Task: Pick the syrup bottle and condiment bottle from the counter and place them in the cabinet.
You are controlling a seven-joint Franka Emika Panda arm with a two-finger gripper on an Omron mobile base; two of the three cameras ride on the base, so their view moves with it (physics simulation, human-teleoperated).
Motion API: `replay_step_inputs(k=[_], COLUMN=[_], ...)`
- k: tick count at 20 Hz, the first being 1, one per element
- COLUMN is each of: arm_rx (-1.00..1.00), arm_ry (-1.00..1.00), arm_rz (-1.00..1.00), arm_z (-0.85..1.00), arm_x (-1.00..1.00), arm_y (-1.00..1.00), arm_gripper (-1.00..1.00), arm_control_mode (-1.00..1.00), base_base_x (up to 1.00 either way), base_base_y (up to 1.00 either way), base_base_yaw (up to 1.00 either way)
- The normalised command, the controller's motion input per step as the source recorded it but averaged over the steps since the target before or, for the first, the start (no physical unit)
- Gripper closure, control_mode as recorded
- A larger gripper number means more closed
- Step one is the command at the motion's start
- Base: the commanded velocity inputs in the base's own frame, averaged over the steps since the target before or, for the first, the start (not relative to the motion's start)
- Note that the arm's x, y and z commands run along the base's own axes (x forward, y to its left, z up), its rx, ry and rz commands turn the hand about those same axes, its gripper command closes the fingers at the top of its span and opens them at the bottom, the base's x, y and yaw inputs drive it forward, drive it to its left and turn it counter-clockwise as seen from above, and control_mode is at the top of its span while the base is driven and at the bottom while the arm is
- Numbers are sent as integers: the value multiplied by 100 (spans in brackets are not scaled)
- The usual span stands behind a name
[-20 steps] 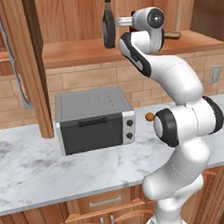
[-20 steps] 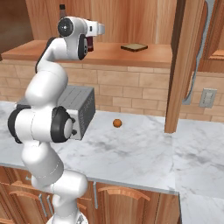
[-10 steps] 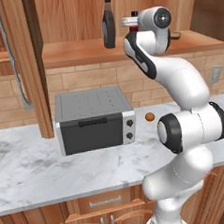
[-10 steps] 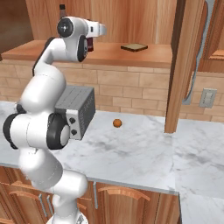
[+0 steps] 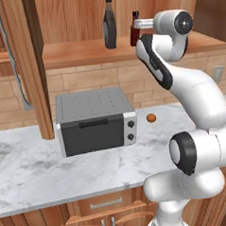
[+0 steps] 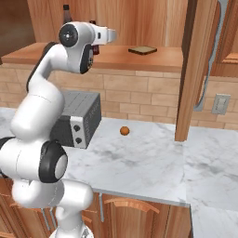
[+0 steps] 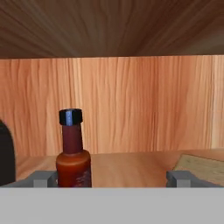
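The gripper (image 7: 112, 177) is up at the cabinet (image 5: 80, 12) shelf with its jaws spread wide, pinching nothing. In the hand view the two grey fingertips (image 7: 43, 178) sit far apart, and the condiment bottle (image 7: 73, 151) stands between them, close against the left-hand one, free of any grip as far as can be told. The bottle is upright on the wooden shelf, its long axis vertical and its black cap pointing up toward the cabinet's ceiling.

In the left base view the same small red bottle (image 5: 135, 34) shows just in front of the hand, with the syrup bottle (image 5: 109, 25) standing near it on the shelf to its left. The syrup bottle is upright too, its narrow neck pointing straight up; its dark edge shows at the left border of the hand view.

A flat brown slab (image 6: 142, 49) lies on the shelf well to the right of the bottles. Below, on the counter (image 5: 33, 172), sit a grey toaster oven (image 5: 94, 121) and a small orange ball (image 5: 151, 117) just beside it.
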Motion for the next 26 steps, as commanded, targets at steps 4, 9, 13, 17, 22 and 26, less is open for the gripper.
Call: replay_step_inputs(k=[4, 9, 13, 17, 22, 26], arm_rx=[2, 0, 0, -6, -6, -4], arm_ry=[-12, -15, -11, -5, -4, -3], arm_rz=[4, 5, 4, 2, 6, 9], arm_z=[-9, -44, -82, -100, -100, -100], arm_x=[-98, -100, -100, -100, -97, -90], arm_y=[-44, -54, -59, -58, -53, -51], arm_gripper=[-100, -100, -100, -100, -100, -100], arm_control_mode=[-100, -100, -100, -100, -100, -100], base_base_x=[0, 0, 0, 0, 0, 0], base_base_y=[0, 0, 0, 0, 0, 0], base_base_yaw=[0, 0, 0, 0, 0, 0])
